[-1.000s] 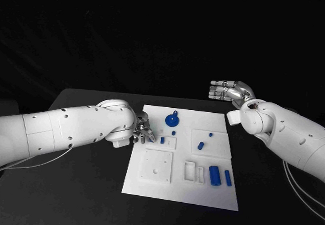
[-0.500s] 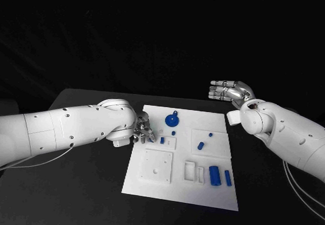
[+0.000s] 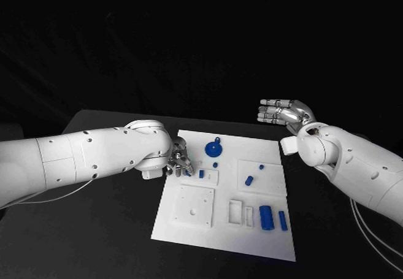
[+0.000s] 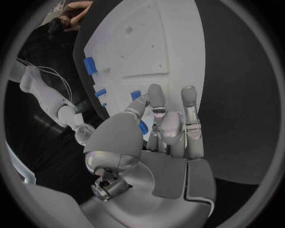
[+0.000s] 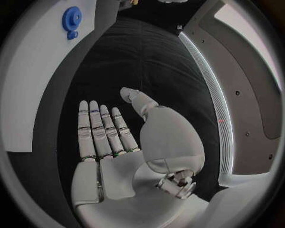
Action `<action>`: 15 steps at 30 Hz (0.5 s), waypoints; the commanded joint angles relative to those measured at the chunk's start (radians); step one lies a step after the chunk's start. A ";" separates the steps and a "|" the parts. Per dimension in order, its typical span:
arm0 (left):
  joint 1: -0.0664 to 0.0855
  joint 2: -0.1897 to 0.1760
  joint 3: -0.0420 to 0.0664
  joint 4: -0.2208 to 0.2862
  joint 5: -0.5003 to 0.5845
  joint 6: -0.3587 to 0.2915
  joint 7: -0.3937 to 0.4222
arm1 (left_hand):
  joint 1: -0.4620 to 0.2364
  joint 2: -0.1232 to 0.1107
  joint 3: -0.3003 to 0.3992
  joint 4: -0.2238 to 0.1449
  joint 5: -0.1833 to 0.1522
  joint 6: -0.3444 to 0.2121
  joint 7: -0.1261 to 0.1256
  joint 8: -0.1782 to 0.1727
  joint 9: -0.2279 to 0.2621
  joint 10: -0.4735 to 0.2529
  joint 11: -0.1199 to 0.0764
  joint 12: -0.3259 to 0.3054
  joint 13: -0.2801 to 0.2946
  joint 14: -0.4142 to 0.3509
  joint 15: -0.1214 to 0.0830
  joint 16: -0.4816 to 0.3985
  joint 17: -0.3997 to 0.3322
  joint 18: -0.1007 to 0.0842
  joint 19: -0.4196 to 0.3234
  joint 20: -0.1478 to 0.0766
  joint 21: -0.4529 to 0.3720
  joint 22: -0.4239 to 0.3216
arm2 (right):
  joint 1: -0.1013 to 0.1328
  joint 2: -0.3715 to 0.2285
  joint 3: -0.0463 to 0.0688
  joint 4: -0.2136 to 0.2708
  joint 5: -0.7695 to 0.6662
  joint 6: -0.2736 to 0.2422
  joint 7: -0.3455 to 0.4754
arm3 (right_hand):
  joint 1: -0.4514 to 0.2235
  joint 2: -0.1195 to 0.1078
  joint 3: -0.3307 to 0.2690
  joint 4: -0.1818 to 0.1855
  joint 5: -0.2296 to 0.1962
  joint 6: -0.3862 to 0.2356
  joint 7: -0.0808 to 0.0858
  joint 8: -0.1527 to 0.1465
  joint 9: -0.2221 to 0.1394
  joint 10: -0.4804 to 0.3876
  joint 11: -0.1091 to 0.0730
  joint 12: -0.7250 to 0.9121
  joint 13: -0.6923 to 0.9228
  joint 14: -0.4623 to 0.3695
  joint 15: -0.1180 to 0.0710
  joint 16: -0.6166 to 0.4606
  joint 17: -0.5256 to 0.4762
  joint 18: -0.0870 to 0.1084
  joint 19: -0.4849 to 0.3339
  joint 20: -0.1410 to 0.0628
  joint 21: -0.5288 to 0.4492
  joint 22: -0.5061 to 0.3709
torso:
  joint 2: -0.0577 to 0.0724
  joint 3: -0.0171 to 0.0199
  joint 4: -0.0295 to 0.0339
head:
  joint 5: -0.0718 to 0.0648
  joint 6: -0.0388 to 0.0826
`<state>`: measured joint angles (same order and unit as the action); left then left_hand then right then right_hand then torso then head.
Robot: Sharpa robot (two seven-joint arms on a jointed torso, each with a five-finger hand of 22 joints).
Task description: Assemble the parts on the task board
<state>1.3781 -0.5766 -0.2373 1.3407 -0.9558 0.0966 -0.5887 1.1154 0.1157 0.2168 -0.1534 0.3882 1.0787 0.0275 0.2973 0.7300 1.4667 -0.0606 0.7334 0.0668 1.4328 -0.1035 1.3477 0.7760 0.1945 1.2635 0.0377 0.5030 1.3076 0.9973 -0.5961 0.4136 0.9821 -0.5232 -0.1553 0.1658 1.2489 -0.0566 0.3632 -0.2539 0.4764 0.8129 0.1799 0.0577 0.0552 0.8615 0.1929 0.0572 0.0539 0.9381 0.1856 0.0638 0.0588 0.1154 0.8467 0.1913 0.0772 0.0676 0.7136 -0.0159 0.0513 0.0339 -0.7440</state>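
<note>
Several blue parts point(image 3: 265, 216) are spread over the white task board point(image 3: 223, 238), which lies in the middle of the black table point(image 3: 92, 234); a round blue wheel-like piece point(image 3: 213, 149) sits toward the board's far edge. The left hand point(image 3: 178, 164) is lowered over the board's left edge, fingers point(image 4: 156, 102) curled close together by a small blue peg point(image 3: 201, 174). Whether the peg is actually pinched can't be told, since it's half hidden behind the fingers. The right hand point(image 3: 286, 112) is held up past the far right corner of the board, palm flat, fingers together, nothing in it.

For the pick to go well, the peg should probably be caught squarely between thumb and fingertip before any lift, so it isn't flicked across the board. Compared with a second ago, the left arm has shifted slightly, its hand staying in place over the board edge; the parts and the right hand look unmoved.
</note>
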 commanded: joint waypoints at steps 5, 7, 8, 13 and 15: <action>-0.007 0.013 -0.004 -0.007 0.003 0.082 -0.004 | 0.010 0.017 0.040 -0.046 0.007 0.033 -0.030 -0.003 -0.005 0.050 -0.007 -0.007 -0.001 0.004 0.001 -0.002 0.001 0.012 -0.004 0.005 0.002 0.018 | 0.000 -0.001 0.000 0.000 -0.001 0.011 0.011 | -0.005 0.000 0.005 -0.002 0.004 -0.002 -0.001 -0.004 -0.001 -0.002 -0.003 -0.004 -0.001 -0.002 0.001 -0.006 -0.001 -0.007 -0.006 0.001 -0.001 -0.001 | 0.000 0.0001 0.0006 | -0.001 -0.002; -0.007 0.014 -0.004 -0.008 0.002 0.089 -0.005 | 0.010 0.016 0.041 -0.047 0.009 0.034 -0.030 -0.003 -0.006 0.050 -0.007 -0.007 -0.001 0.004 0.001 -0.002 0.001 0.012 -0.005 0.005 0.002 0.018 | 0.000 -0.001 0.000 0.000 -0.001 0.011 0.011 | -0.005 0.000 0.005 -0.002 0.004 -0.002 -0.001 -0.004 -0.001 -0.002 -0.003 -0.004 -0.001 -0.002 0.001 -0.006 -0.001 -0.007 -0.006 0.001 -0.001 -0.001 | 0.000 0.0000 0.0004 | -0.001 -0.002; -0.007 0.015 -0.004 -0.008 0.002 0.090 -0.005 | 0.010 0.016 0.041 -0.047 0.009 0.034 -0.030 -0.003 -0.006 0.050 -0.007 -0.007 -0.001 0.004 0.001 -0.002 0.001 0.012 -0.005 0.005 0.002 0.018 | 0.000 -0.001 0.000 -0.001 -0.001 0.011 0.011 | -0.005 0.000 0.005 -0.002 0.004 -0.002 -0.001 -0.004 -0.001 -0.002 -0.003 -0.004 -0.001 -0.002 0.001 -0.006 -0.001 -0.007 -0.006 0.001 -0.001 -0.001 | 0.000 -0.0002 0.0005 | -0.002 -0.002; -0.006 0.018 -0.004 -0.007 0.002 0.092 -0.004 | 0.010 0.016 0.041 -0.047 0.009 0.034 -0.030 -0.003 -0.006 0.050 -0.007 -0.007 -0.001 0.004 0.001 -0.002 0.001 0.012 -0.005 0.005 0.002 0.018 | 0.000 -0.001 0.000 -0.001 -0.001 0.012 0.010 | -0.005 0.000 0.005 -0.002 0.004 -0.002 -0.001 -0.004 -0.001 -0.002 -0.003 -0.004 -0.001 -0.002 0.001 -0.006 -0.001 -0.007 -0.006 0.001 -0.001 -0.001 | 0.000 -0.0005 0.0007 | -0.003 -0.002; -0.006 0.018 -0.004 -0.005 0.002 0.088 -0.004 | 0.010 0.017 0.042 -0.050 0.010 0.036 -0.030 -0.005 -0.007 0.050 -0.008 -0.008 -0.001 0.004 0.001 -0.001 0.002 0.011 -0.005 0.004 0.003 0.018 | 0.000 -0.001 0.000 -0.001 -0.001 0.012 0.010 | -0.005 0.000 0.005 -0.002 0.004 -0.002 -0.001 -0.004 -0.001 -0.002 -0.003 -0.004 -0.001 -0.002 0.001 -0.006 -0.001 -0.007 -0.006 0.001 -0.001 -0.001 | 0.000 -0.0005 0.0007 | -0.003 -0.002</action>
<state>1.3812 -0.5647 -0.2353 1.3273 -0.9593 0.1425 -0.5917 1.1156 0.1155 0.2155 -0.1548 0.3952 1.0820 0.0308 0.2980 0.7255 1.4665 -0.0608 0.7297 0.0670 1.4328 -0.1035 1.3477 0.7771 0.1945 1.2634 0.0376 0.5030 1.3074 0.9973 -0.5972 0.4135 0.9802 -0.5232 -0.1553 0.1654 1.2489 -0.0566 0.3632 -0.2539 0.4764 0.8129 0.1799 0.0577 0.0552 0.8615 0.1929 0.0572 0.0539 0.9381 0.1856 0.0638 0.0588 0.1154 0.8468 0.1913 0.0772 0.0676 0.7137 -0.0161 0.0518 0.0317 -0.7463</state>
